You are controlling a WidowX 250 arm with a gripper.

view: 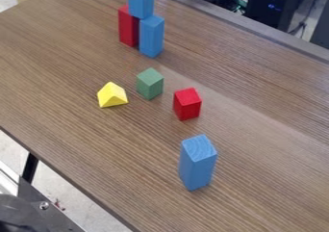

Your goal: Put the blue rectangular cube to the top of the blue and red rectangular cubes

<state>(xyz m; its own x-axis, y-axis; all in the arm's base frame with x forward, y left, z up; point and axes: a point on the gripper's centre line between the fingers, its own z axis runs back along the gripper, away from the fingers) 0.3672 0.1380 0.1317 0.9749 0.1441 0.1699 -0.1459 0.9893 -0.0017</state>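
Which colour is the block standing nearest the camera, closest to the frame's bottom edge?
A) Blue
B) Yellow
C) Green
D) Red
A: the upright blue block stands lower in the view than the red cube, the green block and the yellow wedge.
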